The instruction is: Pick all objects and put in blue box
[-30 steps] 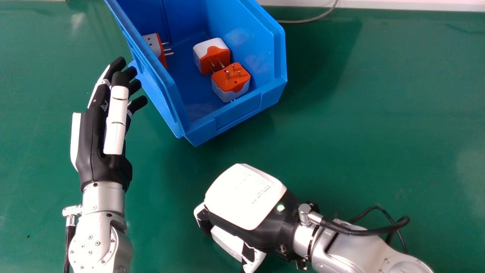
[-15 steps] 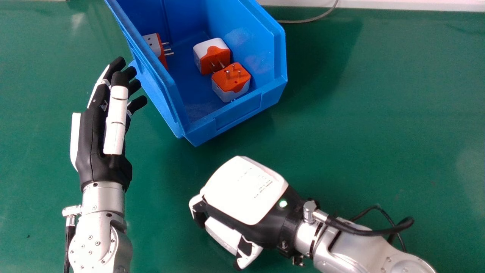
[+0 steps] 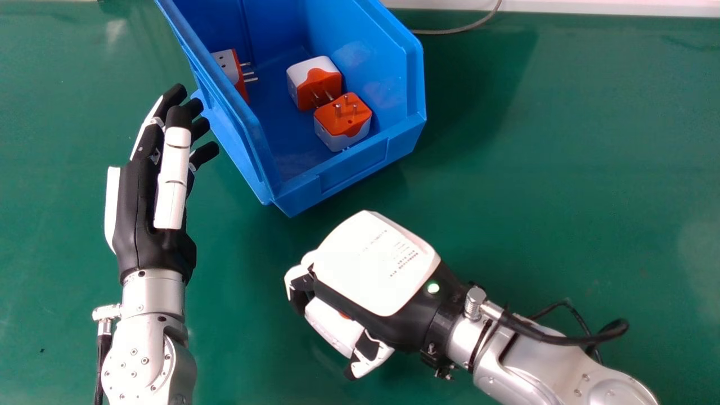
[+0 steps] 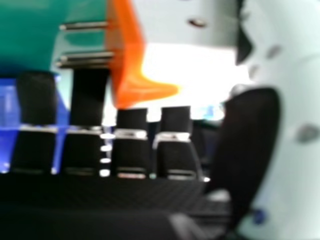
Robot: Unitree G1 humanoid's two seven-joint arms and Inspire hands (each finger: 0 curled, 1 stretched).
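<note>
- Adapter, held (image 4: pixel 125 60): clasped in the right hand (image 3: pixel 377 264), white body with an orange pin face, its metal pins sticking out past the orange side in the right hand view.
- Right hand: grasping that adapter, fingers curled beneath the palm, white back turned up; it lies nearer the robot than the blue box (image 3: pixel 354 170), apart from it in the head view. Whether it touches the surface (image 3: pixel 562 169) I cannot tell.
- Left hand (image 3: pixel 140 219): released and holding nothing, fingers extended away from the robot, at the left of the box. The fingertips are just beside the box's left wall; contact cannot be made out.
- Blue box: open-topped, set at an angle on the green surface, far end cut off by the view's edge.
- Left adapter (image 3: pixel 228 66): inside the box by its left wall, partly hidden by that wall, pins pointing right.
- Middle adapter (image 3: pixel 319 87): inside the box, white on top, orange pin face toward the robot.
- Near adapter (image 3: pixel 344 115): inside the box, just beside the middle one and closer to the front wall, pins up.
- Grey cable (image 3: pixel 464 29): beyond the box to the right, along the surface's far edge.
</note>
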